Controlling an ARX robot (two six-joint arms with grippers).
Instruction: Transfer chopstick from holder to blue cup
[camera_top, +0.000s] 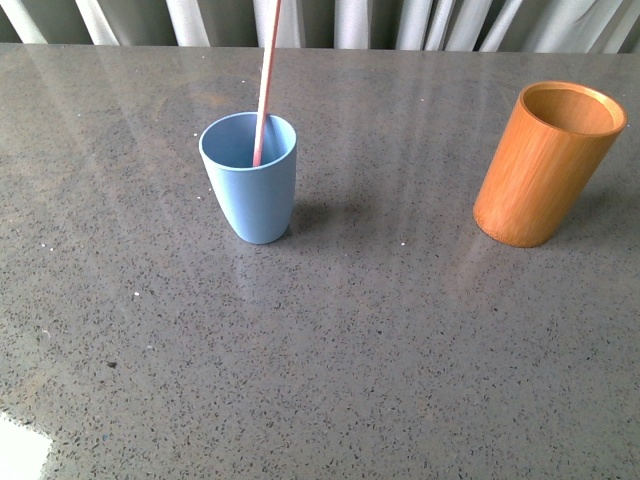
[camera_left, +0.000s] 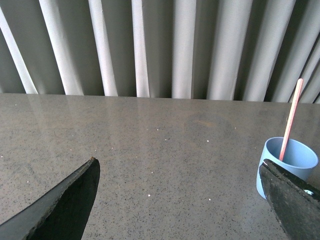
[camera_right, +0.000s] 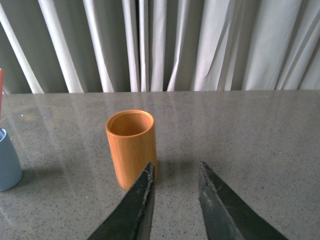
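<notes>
One chopstick (camera_top: 266, 80) leaning in one blue cup (camera_top: 250, 190), one holder (camera_top: 545, 165) at 3 o'clock.
Left tool (camera_left: 182, 200) spread wide, empty; right tool (camera_right: 175, 192) parted narrowly, grasping nothing, above counter (camera_top: 350, 350).

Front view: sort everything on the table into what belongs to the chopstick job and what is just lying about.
Belongs to the job:
- chopstick, standing in the blue cup
- blue cup
- holder, upright, with nothing visible inside

Just lying about:
- nothing else stands on the grey table; only the curtain hangs behind it
</notes>
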